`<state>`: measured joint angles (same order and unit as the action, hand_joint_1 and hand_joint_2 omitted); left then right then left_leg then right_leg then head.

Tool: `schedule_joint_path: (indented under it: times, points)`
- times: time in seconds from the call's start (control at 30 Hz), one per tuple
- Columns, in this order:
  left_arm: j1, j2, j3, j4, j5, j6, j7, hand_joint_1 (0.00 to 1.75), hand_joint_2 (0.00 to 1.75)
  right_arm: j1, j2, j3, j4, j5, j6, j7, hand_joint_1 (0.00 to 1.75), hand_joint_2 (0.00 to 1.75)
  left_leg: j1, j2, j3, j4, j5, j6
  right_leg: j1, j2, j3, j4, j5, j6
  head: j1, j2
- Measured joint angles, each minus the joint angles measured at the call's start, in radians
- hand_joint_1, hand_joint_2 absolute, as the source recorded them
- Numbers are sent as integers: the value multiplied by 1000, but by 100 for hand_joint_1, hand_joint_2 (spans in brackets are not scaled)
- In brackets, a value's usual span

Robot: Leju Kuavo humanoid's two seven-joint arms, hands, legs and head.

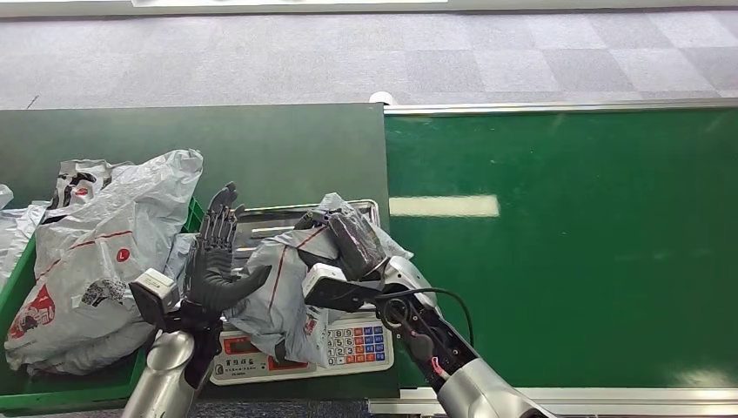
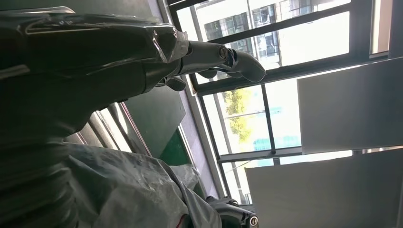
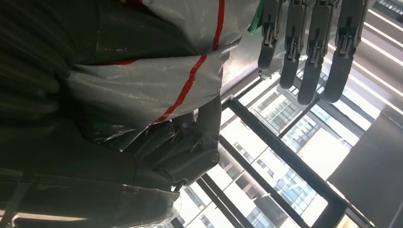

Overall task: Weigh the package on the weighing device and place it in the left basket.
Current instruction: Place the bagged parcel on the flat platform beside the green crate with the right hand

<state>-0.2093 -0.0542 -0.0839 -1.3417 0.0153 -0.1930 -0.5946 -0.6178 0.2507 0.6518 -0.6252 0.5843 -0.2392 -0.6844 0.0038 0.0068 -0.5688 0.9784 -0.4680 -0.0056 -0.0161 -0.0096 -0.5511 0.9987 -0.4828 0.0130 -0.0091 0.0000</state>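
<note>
Left robot hand (image 1: 213, 261): raised palm toward the package, fingers straight and spread, thumb out against the package's left side; nothing enclosed in it. In the right wrist view its fingers (image 3: 313, 52) hang apart beyond the package.

Right robot hand (image 1: 352, 248): on the package's right side, dark fingers laid over the top of the wrapping. Whether they clamp the package or merely rest on it cannot be told.

Package (image 1: 283, 292): grey plastic mailer with red stripes, crumpled, lying on the scale between the two robot hands, its lower part draped over the display.

Scale (image 1: 352, 344): steel pan, keypad with coloured keys, at the worktop's (image 1: 287, 148) near edge.

Basket (image 1: 83, 390): green, at the near left corner of the worktop, just beside the scale, heaped with grey mailer bags (image 1: 104, 252).

Conveyor belt (image 1: 566, 244): green, adjoining the worktop's right edge.
</note>
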Motion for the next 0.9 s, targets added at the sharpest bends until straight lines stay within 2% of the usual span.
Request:
schedule_joint_path:
  times: [0.47,0.5,0.53,0.6,0.63,0.67,0.9]
  points:
    - [-8,5,-4,13,0,-6,-2,0,175,-30,3,49,68,-26,5,10,173,175,0,0,0,0,0,0,0,0,0,0,0,0,0,0]
    - [-11,6,-5,16,1,-6,-2,0,175,-30,3,51,73,-36,2,12,166,175,0,0,0,0,0,0,0,0,0,0,0,0,0,0]
    - [-13,7,-6,19,1,-7,-3,0,175,-31,3,54,78,-46,-3,13,132,175,0,0,0,0,0,0,0,0,0,0,0,0,0,0]
    - [-17,8,-8,24,2,-8,-5,0,175,-31,3,57,88,-70,-18,17,47,175,0,0,0,0,0,0,0,0,0,0,0,0,0,0]
    - [-18,8,-8,27,2,-8,-5,0,175,-31,3,57,92,-84,-27,20,10,175,0,0,0,0,0,0,0,0,0,0,0,0,0,0]
    - [-18,8,-9,29,2,-8,-6,0,175,-32,3,57,95,-100,-35,21,0,175,0,0,0,0,0,0,0,0,0,0,0,0,0,0]
    - [-30,9,-16,43,2,-13,-1,0,175,-32,3,30,100,-207,-48,13,0,175,0,0,0,0,0,0,0,0,0,0,0,0,0,0]
